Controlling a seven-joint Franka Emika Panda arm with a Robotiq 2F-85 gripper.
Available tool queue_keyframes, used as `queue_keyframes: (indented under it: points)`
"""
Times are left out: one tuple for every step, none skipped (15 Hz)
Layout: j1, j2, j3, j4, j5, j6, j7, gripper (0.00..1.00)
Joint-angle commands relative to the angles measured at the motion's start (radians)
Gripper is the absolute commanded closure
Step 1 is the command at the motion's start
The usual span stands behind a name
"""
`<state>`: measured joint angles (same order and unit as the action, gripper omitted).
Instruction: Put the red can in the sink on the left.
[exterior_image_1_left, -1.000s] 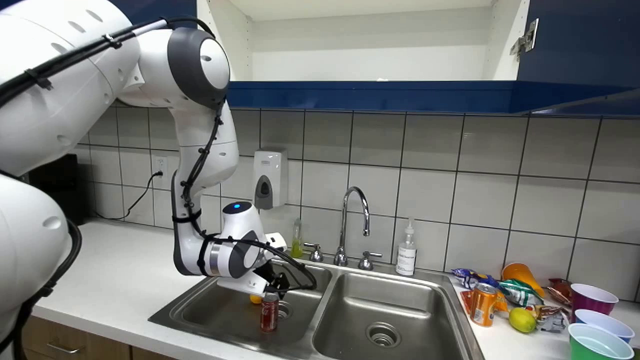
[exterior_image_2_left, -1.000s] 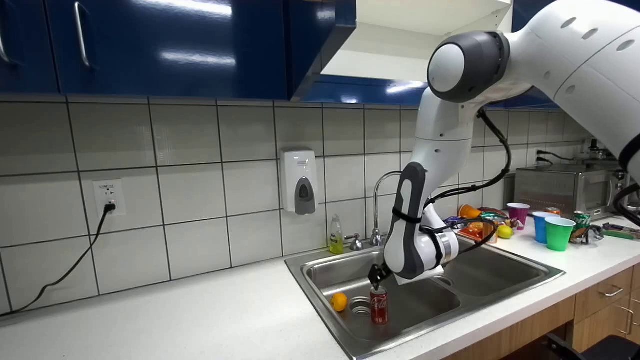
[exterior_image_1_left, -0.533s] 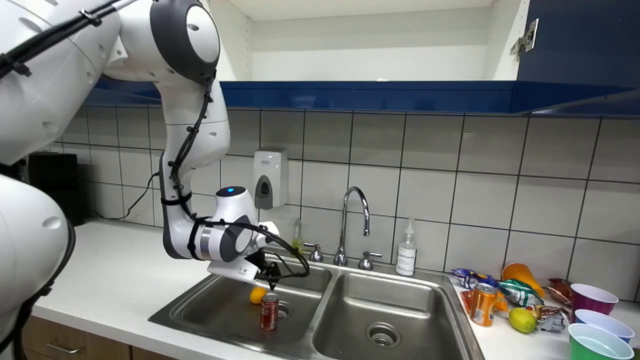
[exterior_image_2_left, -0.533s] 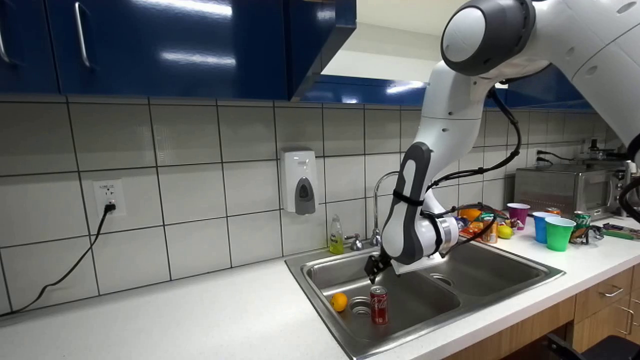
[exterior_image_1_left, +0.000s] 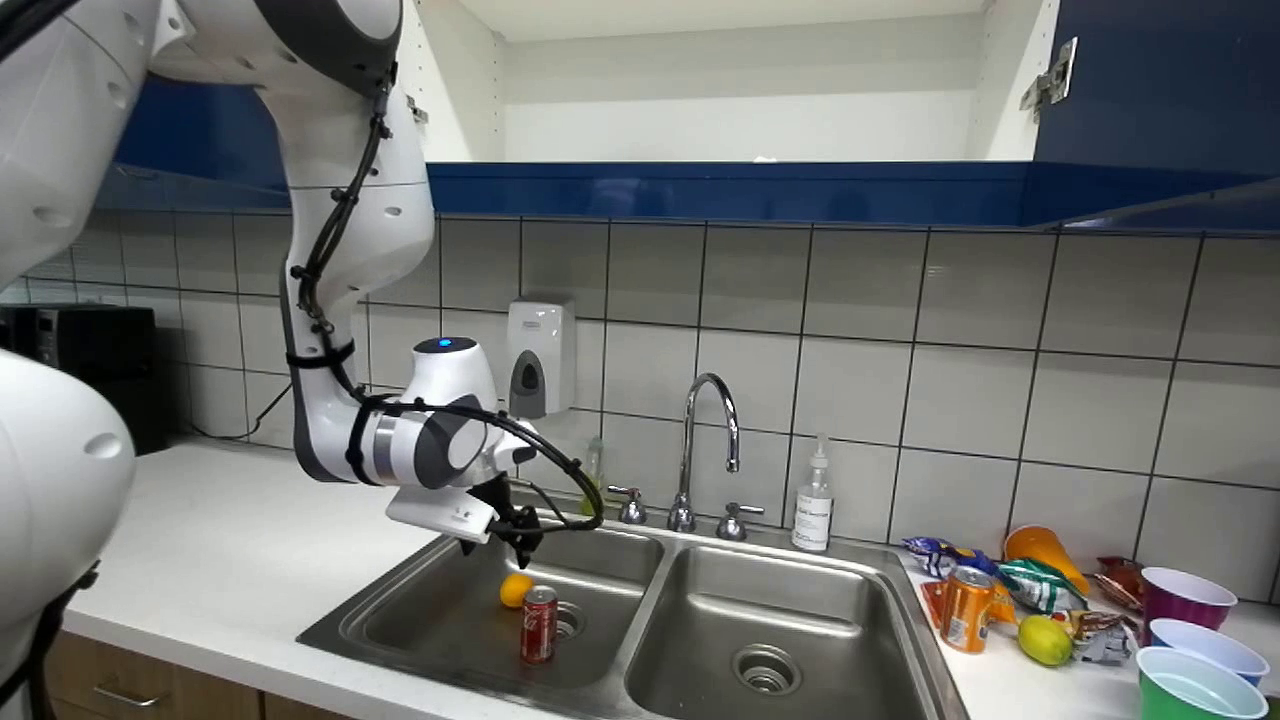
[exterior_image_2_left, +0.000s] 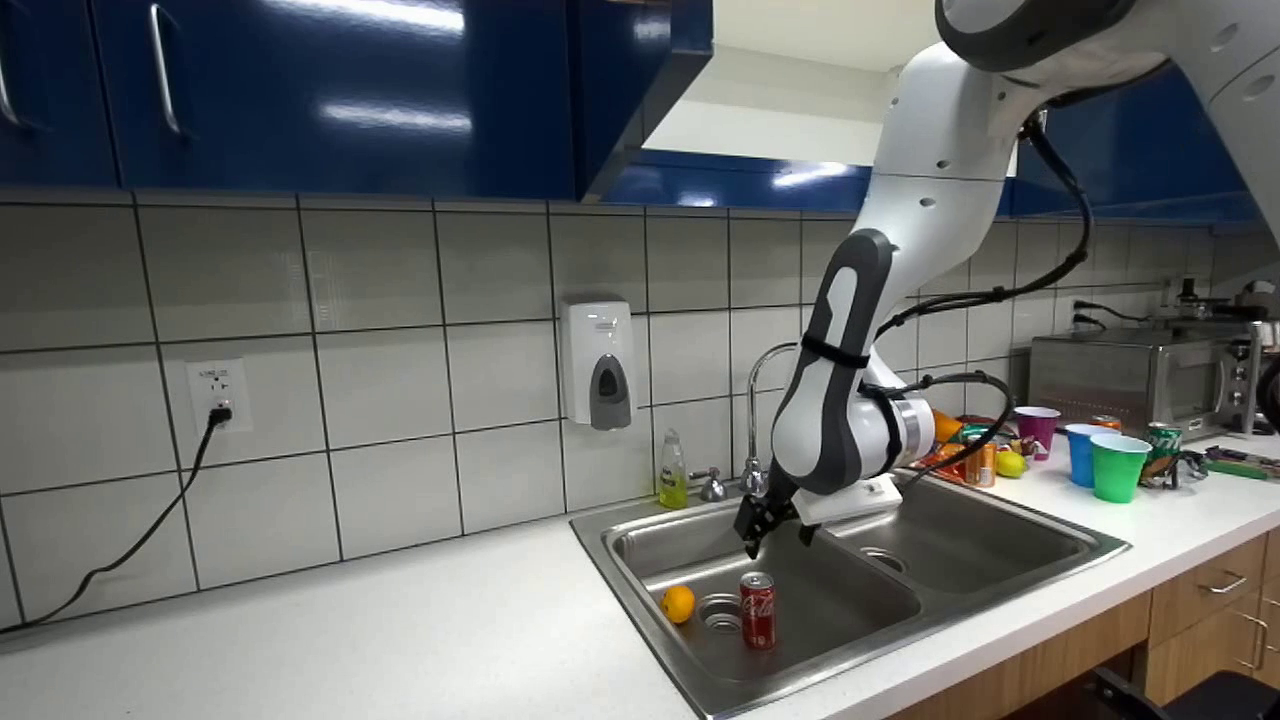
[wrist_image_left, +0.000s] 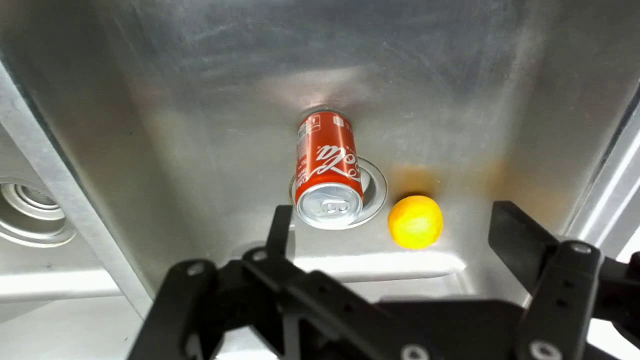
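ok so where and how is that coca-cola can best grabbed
Probably around the upper body, coming from above, jaws either side. The Coca-Cola can stands upright with a round, straight wall and uncovered top, lower than the open gripper. The orange lies near but apart, so keep clear of it.

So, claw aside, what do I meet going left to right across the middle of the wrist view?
Other basin's drain → divider → red can → orange → sink rim. A second drain, partly hidden by the red can, is left out because the two overlap.
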<state>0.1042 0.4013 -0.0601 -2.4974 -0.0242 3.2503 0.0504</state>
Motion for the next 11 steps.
queue_keyframes:
  points:
    - [-0.007,-0.116,0.028,-0.083,0.013,-0.077,-0.008,0.0]
    - [-0.001,-0.131,0.03,-0.096,0.012,-0.087,-0.006,0.0]
    - [0.001,-0.144,0.032,-0.107,0.012,-0.098,-0.005,0.0]
    - [0.007,-0.157,0.031,-0.119,0.013,-0.106,0.0,0.0]
    - [-0.01,-0.166,0.052,-0.127,0.016,-0.11,-0.001,0.0]
    - [0.002,-0.17,0.041,-0.131,0.017,-0.117,0.007,0.0]
    - [-0.002,-0.115,0.034,-0.096,0.005,-0.078,-0.005,0.0]
    - [-0.002,-0.118,0.035,-0.1,0.005,-0.079,-0.005,0.0]
    - [-0.002,-0.117,0.035,-0.099,0.005,-0.078,-0.005,0.0]
    - [-0.001,-0.113,0.034,-0.098,0.005,-0.078,-0.005,0.0]
    - [-0.001,-0.11,0.034,-0.097,0.006,-0.078,-0.005,0.0]
